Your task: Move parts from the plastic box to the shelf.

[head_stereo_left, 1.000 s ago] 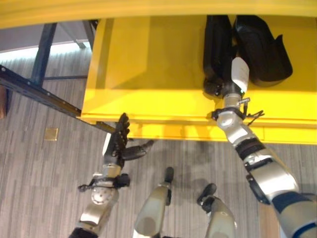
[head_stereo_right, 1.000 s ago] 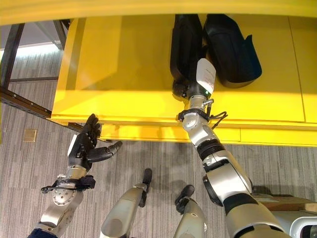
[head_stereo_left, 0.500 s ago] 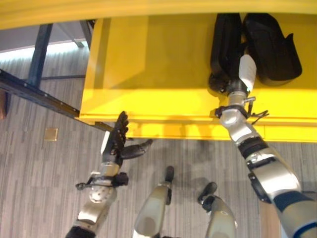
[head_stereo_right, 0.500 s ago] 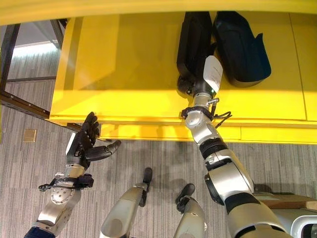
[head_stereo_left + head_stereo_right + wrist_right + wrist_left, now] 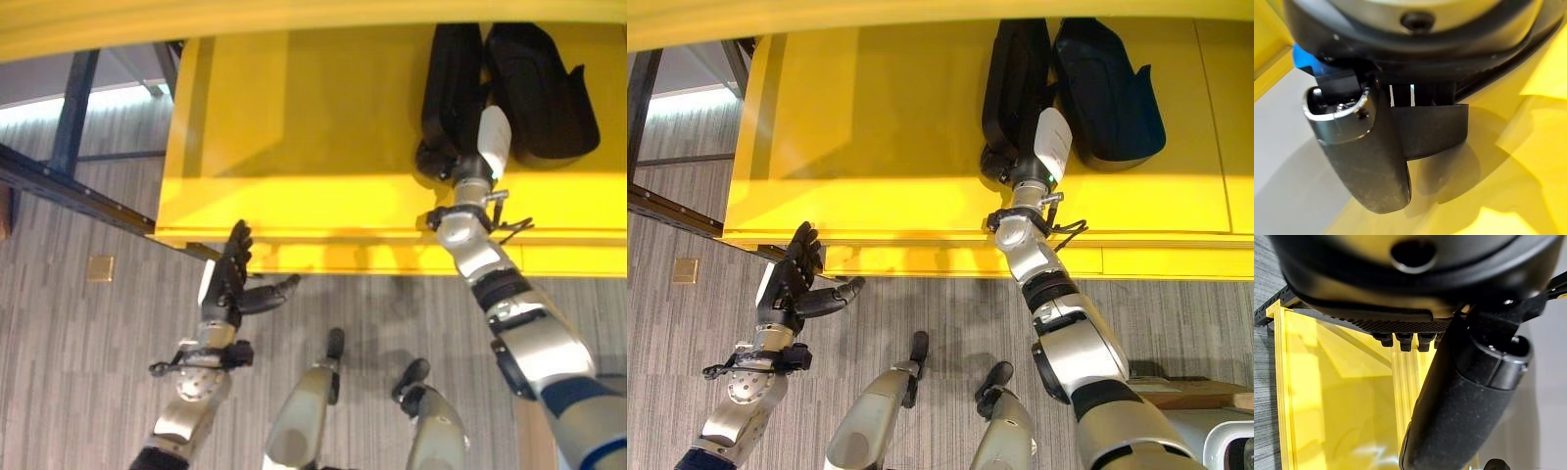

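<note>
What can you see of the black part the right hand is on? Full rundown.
The black part is a long, narrow, matte moulded piece, plastic by its look, with rounded ends. It lies lengthwise on the yellow shelf, running away from the robot, close beside a second, wider black part on its right; whether the two touch is unclear. The right hand is at its near end, white back-of-hand cover uppermost; in the right wrist view the thumb and fingers close on a dark panel.

Looks like a workshop or warehouse: a bright yellow metal shelf [image 5: 294, 127], dark steel racking beam [image 5: 69, 186], grey striped carpet floor [image 5: 78, 372].
</note>
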{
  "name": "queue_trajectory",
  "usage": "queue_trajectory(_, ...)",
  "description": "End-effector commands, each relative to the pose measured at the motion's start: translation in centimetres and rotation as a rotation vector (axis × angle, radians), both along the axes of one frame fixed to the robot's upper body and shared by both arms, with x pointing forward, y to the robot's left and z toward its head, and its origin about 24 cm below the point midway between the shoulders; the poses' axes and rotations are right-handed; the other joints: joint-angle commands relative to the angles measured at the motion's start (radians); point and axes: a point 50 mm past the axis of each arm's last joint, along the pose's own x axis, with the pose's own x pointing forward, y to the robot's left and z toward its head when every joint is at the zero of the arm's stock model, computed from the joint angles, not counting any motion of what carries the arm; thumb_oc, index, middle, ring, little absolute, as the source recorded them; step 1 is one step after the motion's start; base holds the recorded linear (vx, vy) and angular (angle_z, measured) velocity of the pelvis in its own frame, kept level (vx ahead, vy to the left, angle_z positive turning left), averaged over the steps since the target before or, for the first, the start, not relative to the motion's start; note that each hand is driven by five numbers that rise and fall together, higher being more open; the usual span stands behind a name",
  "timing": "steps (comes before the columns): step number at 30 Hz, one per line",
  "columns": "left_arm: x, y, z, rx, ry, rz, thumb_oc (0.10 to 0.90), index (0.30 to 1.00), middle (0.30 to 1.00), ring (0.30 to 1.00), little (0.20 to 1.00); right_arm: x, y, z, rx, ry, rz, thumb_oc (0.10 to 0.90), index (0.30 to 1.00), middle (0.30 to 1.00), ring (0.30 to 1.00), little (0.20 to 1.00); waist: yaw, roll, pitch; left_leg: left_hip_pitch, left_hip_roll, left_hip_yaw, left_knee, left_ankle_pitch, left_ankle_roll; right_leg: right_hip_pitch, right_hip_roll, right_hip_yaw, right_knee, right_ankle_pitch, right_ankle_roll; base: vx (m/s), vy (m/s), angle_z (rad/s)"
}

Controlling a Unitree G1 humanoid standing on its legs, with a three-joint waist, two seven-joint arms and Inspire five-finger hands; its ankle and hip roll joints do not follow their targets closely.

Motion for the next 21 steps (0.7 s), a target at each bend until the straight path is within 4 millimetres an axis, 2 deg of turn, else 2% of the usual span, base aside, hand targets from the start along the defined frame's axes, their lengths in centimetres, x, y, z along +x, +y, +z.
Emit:
queue_trajectory(1, 0.2, -0.9, 4.5, -0.006, -0.236, -0.040, 0.900, 1.000, 1.000, 1.000, 1.000, 0.2, -2.3, 1.1, 0.040, -0.006, -0.092, 0.400, 0.300, 0.300, 0.300, 0.300, -0.014, 0.022, 0.014, 0.083, 0.034, 0.077, 0.003, -0.081, 0.002, -0.039, -0.076, 0.078, -0.038, 0.209, 0.112, 0.00, 0.000, 0.00)
queue_trajectory(9, 0.2, -0.8, 4.6, -0.007, -0.245, -0.037, 0.900, 1.000, 1.000, 1.000, 1.000, 0.1, -0.9, 2.8, -0.095, -0.060, -0.047, 0.400, 0.300, 0.300, 0.300, 0.300, -0.014, 0.015, 0.015, 0.085, 0.034, 0.076, 0.001, -0.082, 0.003, -0.041, -0.074, 0.081, -0.038, 0.214, 0.113, 0.00, 0.000, 0.00)
queue_trajectory(16, 0.2, -0.8, 4.8, -0.011, -0.259, -0.038, 0.900, 1.000, 1.000, 1.000, 1.000, -0.2, 1.1, 4.9, -0.312, -0.117, 0.020, 0.400, 0.300, 0.300, 0.300, 0.300, -0.007, 0.002, 0.015, 0.081, 0.031, 0.067, 0.004, -0.082, 0.003, -0.039, -0.075, 0.078, -0.035, 0.216, 0.115, 0.00, 0.000, 0.00)
queue_trajectory(21, 0.2, -0.7, 4.6, -0.010, -0.251, -0.033, 0.900, 1.000, 1.000, 1.000, 1.000, -0.4, 2.1, 4.2, -0.383, -0.110, 0.055, 0.400, 0.300, 0.300, 0.300, 0.300, -0.003, -0.003, 0.016, 0.079, 0.031, 0.061, 0.004, -0.081, 0.004, -0.039, -0.076, 0.074, -0.032, 0.217, 0.116, 0.00, 0.000, 0.00)
